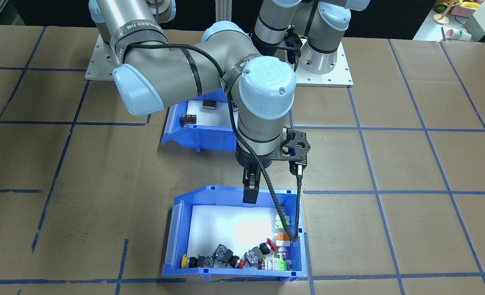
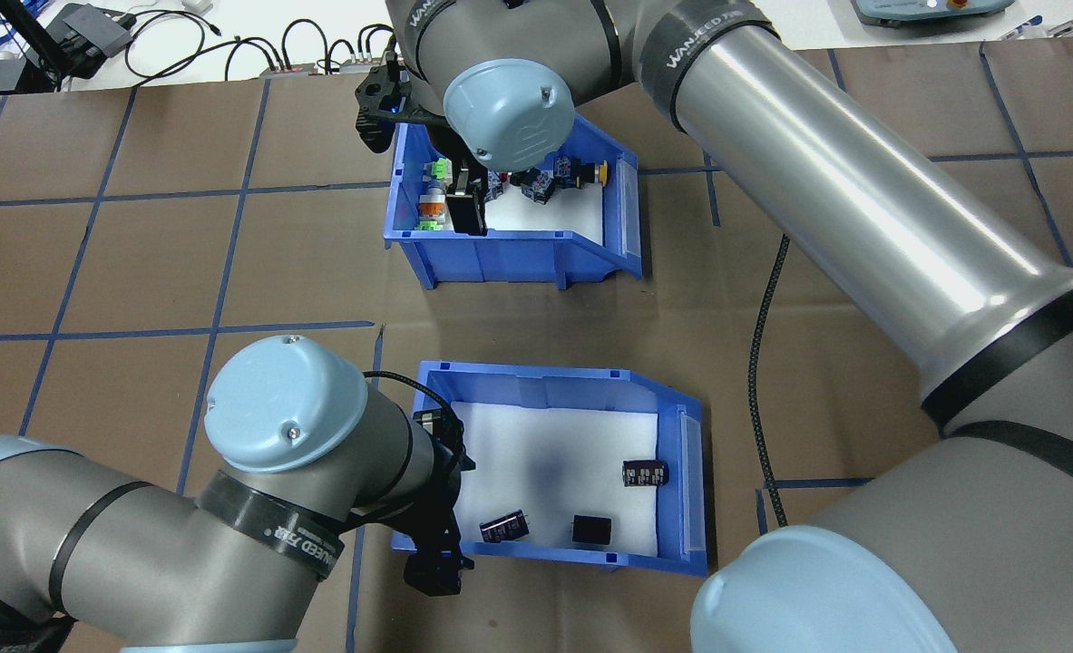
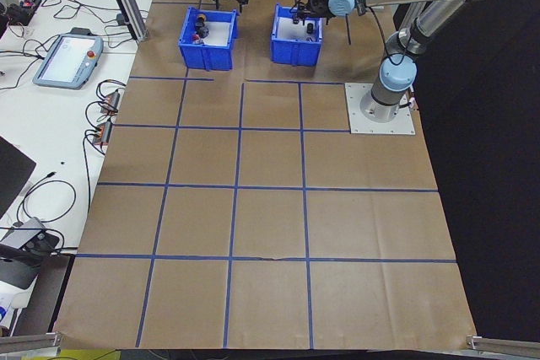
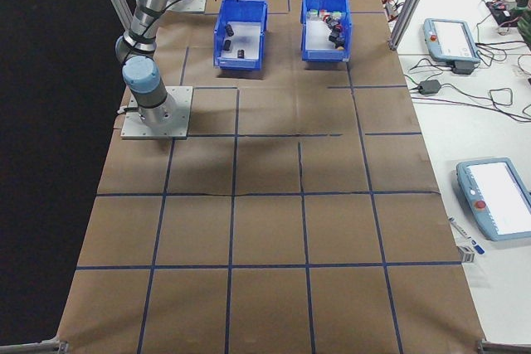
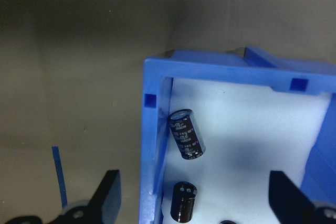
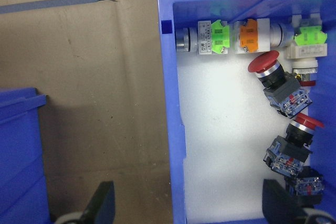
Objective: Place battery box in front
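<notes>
While open, left end effector (image 5: 194,203) straddling battery box (image 5: 157,129) wall

1. You can read "WANJEED" in white on the black strap (image 2: 697,47) around the right arm (image 2: 863,209), well up from its gripper.
2. The strap (image 2: 273,535) behind the left gripper (image 2: 436,567) carries white lettering too, though only partly legible.
3. The capacitor (image 5: 186,134) ahead of the left fingers has printing too small to read.
</notes>
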`<state>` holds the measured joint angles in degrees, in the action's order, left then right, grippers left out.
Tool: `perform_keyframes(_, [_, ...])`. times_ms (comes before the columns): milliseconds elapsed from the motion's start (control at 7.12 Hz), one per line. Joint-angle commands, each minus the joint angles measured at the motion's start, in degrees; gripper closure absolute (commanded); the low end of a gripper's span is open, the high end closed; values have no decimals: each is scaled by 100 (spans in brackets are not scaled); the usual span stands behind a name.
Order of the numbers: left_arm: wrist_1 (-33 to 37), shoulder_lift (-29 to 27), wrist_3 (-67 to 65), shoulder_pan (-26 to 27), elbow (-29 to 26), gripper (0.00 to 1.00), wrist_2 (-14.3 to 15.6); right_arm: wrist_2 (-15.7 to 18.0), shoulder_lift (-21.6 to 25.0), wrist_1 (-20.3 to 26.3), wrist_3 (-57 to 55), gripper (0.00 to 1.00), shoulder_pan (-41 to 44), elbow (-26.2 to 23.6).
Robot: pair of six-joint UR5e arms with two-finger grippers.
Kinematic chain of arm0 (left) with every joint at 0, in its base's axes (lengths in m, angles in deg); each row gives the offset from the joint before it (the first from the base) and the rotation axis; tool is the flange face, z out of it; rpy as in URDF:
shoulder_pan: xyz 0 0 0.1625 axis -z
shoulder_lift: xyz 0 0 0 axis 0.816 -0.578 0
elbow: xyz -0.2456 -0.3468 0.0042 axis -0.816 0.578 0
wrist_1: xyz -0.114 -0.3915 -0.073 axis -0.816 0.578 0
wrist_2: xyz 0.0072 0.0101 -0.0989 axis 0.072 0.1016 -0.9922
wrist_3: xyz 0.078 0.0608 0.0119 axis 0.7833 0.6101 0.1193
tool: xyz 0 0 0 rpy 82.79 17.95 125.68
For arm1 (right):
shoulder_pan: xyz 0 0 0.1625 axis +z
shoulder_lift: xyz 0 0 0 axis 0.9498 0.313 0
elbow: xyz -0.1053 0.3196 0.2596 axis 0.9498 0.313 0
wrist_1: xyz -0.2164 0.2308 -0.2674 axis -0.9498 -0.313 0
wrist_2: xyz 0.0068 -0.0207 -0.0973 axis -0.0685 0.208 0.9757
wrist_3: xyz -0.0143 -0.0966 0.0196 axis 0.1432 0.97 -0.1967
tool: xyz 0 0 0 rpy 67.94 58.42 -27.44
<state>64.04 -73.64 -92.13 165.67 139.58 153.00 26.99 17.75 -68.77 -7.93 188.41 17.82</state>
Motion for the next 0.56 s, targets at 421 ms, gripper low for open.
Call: perform_keyframes(421, [-904, -531, -733, 607, 187, 0, 33, 5, -265, -4, 121, 0, 34, -117])
